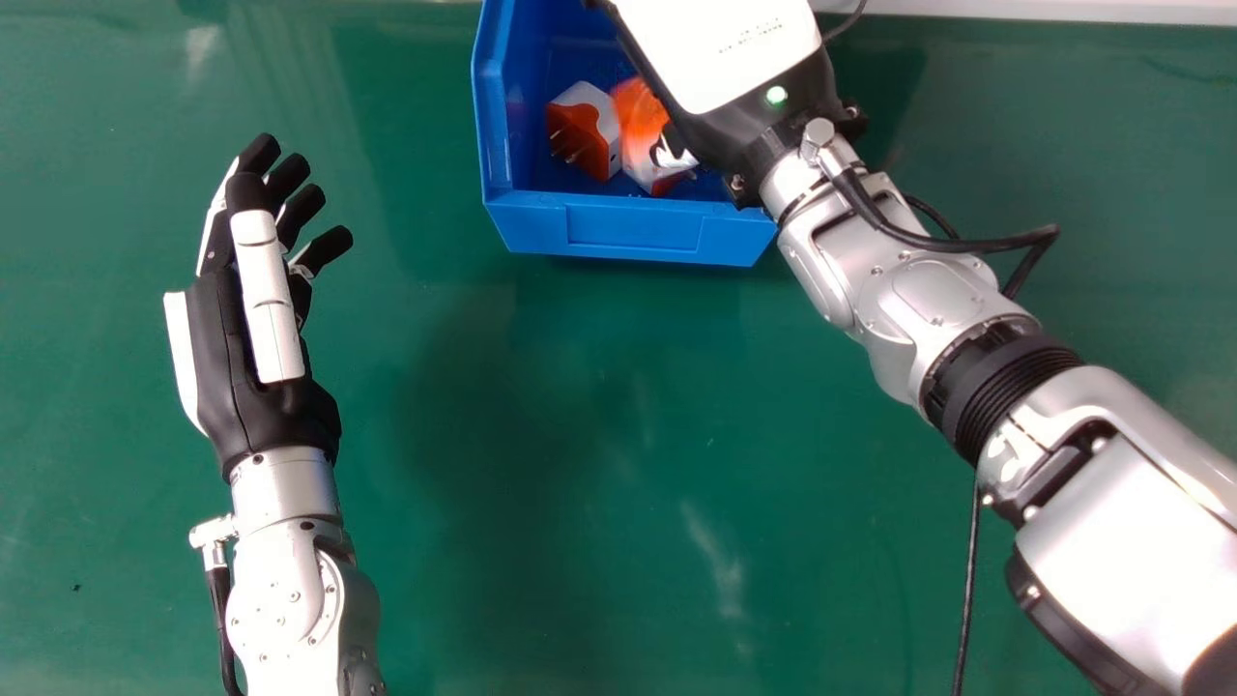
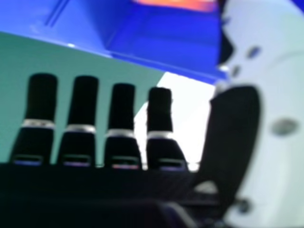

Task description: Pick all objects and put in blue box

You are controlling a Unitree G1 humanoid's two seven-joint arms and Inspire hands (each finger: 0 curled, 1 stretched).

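Orange-and-white plug adapters (image 1: pixel 583 130) sit in the blue plastic box (image 1: pixel 633 229), twelve o'clock; my right hand (image 1: pixel 725 48), fingers straight, holds nothing: I should lift it above the rim before withdrawing.

the right hand (image 1: pixel 730 72) has a white back plate (image 1: pixel 715 48), black sides (image 1: pixel 715 143) and one small green light (image 1: pixel 776 95). next to this hand begins the silver forearm (image 1: pixel 937 295), having small screws (image 1: pixel 877 272), a black cable (image 1: pixel 952 246) and, farther from the hand, a black ring (image 1: pixel 1007 385) with ridges. the left hand (image 1: pixel 227 377) is black and white, with black fingertips (image 1: pixel 306 204).
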